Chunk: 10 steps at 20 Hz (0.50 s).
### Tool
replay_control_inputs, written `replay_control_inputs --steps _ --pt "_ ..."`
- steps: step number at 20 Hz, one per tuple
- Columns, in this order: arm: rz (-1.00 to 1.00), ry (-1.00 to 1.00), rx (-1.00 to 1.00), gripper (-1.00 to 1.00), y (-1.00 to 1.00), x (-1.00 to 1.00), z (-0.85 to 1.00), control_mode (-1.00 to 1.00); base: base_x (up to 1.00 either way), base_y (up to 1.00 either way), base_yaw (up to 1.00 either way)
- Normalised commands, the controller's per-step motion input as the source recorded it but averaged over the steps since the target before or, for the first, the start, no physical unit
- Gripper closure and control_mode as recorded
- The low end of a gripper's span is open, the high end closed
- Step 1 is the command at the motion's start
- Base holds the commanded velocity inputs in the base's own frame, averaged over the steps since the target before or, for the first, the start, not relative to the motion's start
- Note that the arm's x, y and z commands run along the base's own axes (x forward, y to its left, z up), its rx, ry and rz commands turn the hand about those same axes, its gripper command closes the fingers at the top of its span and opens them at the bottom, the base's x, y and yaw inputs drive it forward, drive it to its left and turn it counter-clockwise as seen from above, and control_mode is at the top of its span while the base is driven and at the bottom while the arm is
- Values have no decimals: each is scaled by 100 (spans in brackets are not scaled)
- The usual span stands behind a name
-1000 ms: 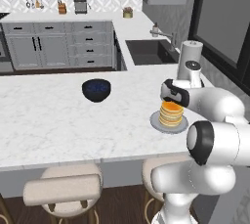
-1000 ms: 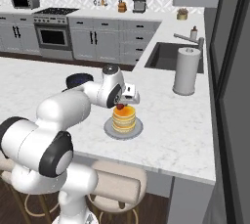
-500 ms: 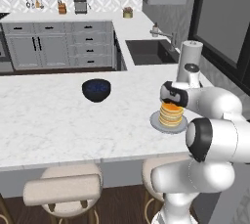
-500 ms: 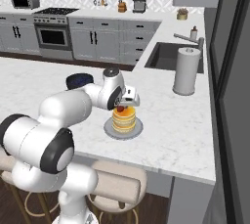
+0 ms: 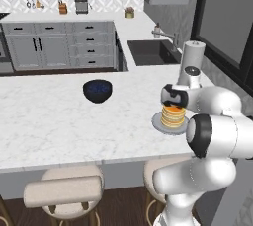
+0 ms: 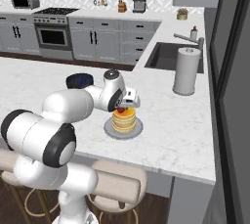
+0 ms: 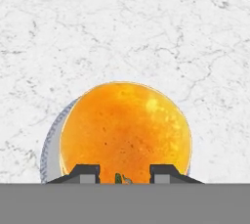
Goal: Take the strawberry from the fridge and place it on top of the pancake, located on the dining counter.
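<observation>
You have the strawberry [image 6: 120,110] out of the fridge and clamped in the pincer [image 7: 124,173], low centre of the hand view, just above the pancake [image 7: 124,131] on the surface [image 5: 44,121]; only the release remains.

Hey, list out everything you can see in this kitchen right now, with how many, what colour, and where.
pancake: one stack, golden with orange syrup, on the plate
plate: one, grey, on the dining counter
strawberry: one, red, between the gripper's fingers just above the pancake
dining counter: one, white marble, foreground
bowl: one, dark blue, on the dining counter
paper towel roll: one, white, by the sink
sink: one, dark, back worktop
stools: two, beige, under the dining counter
gripper: one, shut on the strawberry
</observation>
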Motion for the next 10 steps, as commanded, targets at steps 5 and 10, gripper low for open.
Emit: replay_control_inputs --steps 5,10 --pt "0 0 0 100 0 27 0 -100 0 0 0" --pt "0 0 0 100 -1 13 -3 -100 0 0 0"
